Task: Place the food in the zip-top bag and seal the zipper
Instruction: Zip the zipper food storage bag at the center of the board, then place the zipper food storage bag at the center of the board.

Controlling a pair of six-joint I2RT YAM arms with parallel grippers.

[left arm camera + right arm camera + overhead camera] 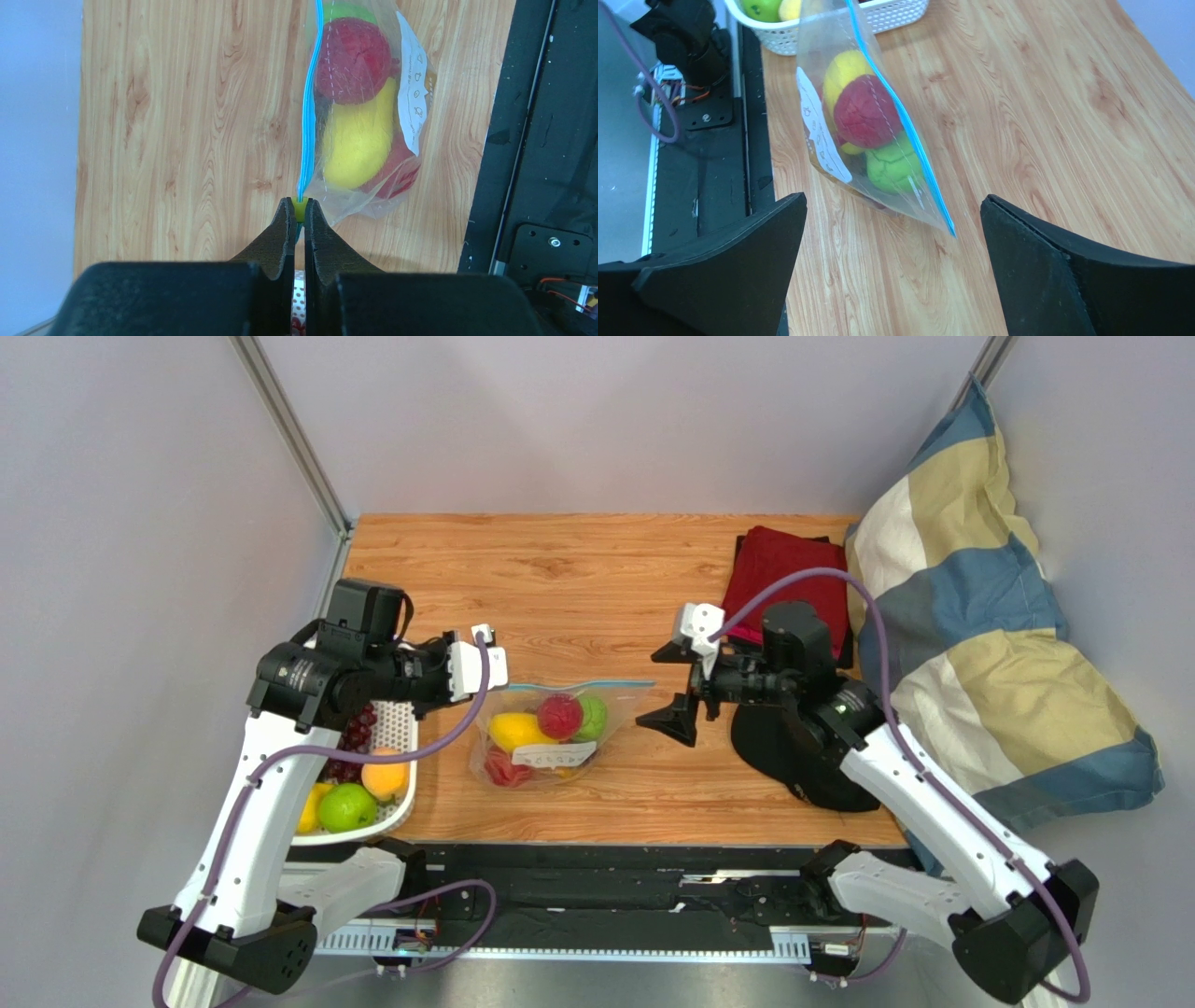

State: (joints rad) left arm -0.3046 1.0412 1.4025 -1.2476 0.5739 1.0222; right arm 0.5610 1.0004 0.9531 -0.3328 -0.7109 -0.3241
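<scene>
One zip-top bag (522, 703), several fruits (560, 716) inside, left gripper (300, 210) pinching one end of its zipper (307, 126), right gripper (671, 686) level, jaws wide apart

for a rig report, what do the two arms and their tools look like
The left arm and right arm have white links, black joint housings and a purple cable looping along each. The left tool and right tool have matte black wedge-shaped fingers.
</scene>
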